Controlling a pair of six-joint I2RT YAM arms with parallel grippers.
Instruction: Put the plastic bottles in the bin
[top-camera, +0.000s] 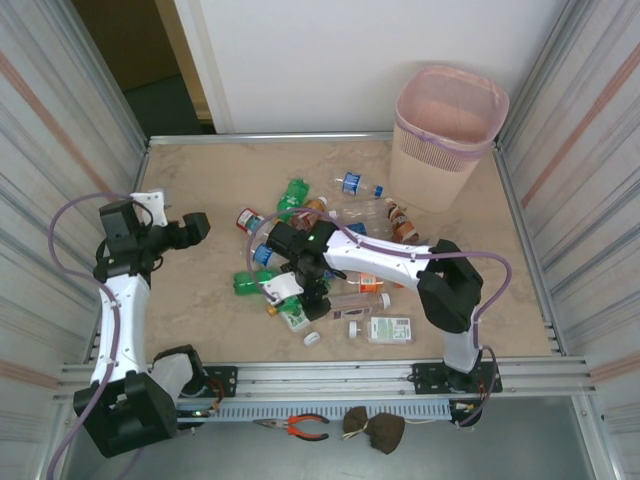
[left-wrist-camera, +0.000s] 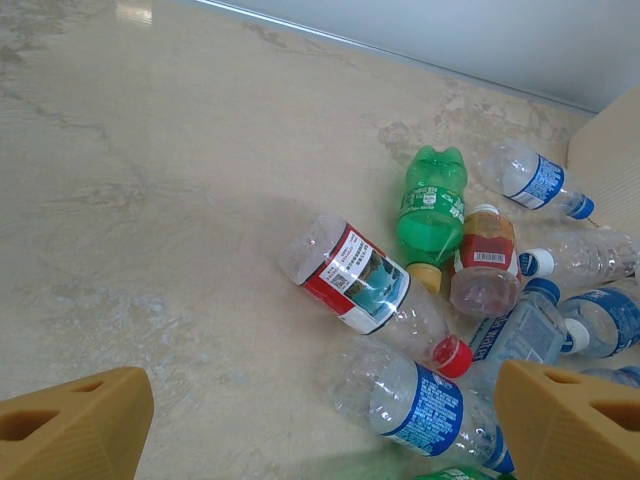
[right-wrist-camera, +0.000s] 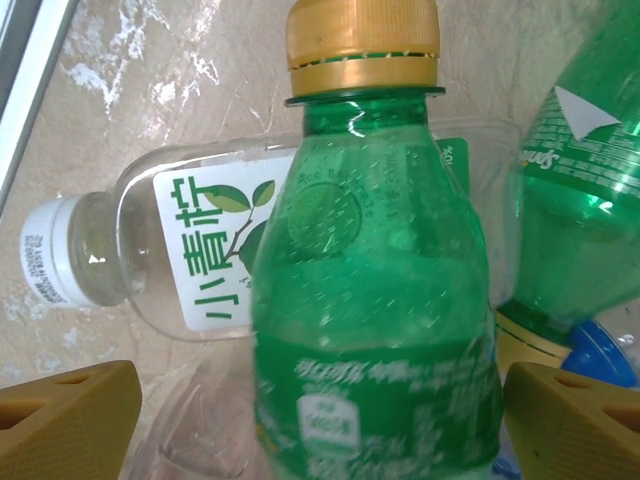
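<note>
Bottles (top-camera: 362, 212) lie heaped in the middle of the counter (top-camera: 200, 180), with the bin (top-camera: 447, 135) upright at the far right corner. The right jaws stand wide on either side of a gold-capped green bottle (right-wrist-camera: 370, 300), not closed on it. The left jaws are wide and empty over bare counter, left of the heap.

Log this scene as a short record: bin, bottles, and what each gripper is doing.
bin: upright, far right corner of the table
bottles: lying scattered mid-table, none gripped
left gripper: open, left of the pile
right gripper: open over the pile, straddling a green bottle
</note>
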